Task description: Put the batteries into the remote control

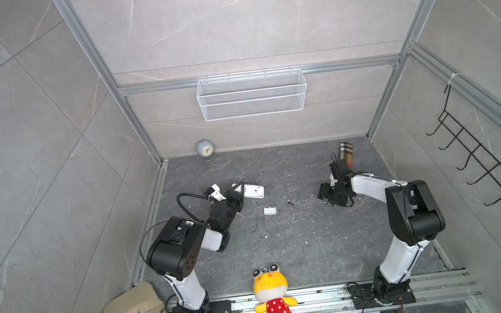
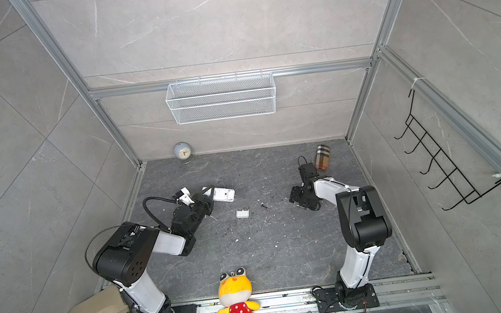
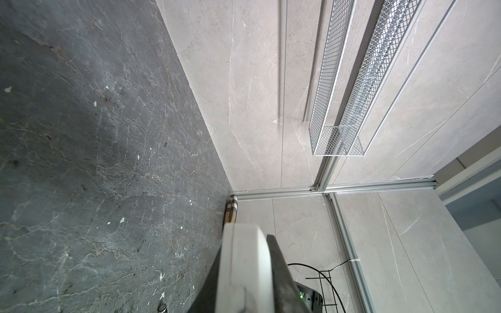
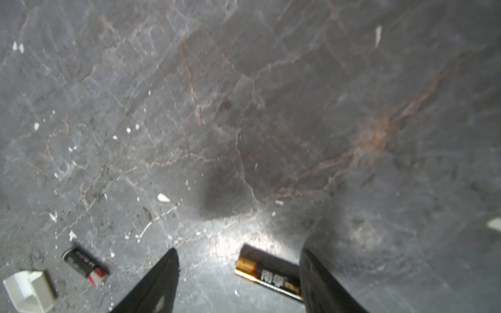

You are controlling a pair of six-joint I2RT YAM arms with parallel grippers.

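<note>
The left fingers (image 3: 279, 271) are clamped on the remote control (image 3: 244, 271), which protrudes beyond their tips. The right fingers (image 4: 162, 276) are spread apart over the tabletop (image 4: 244, 108), with one battery (image 4: 267, 276) lying between them. The second battery (image 4: 85, 264) lies outside them, beside the white cover (image 4: 29, 290).

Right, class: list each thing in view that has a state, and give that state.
left gripper: shut on remote control
right gripper: open
remote control: cover off
cover: loose on table
black battery: lying loose on table
gold-ended battery: on table between right gripper's open jaws, ungripped
</note>
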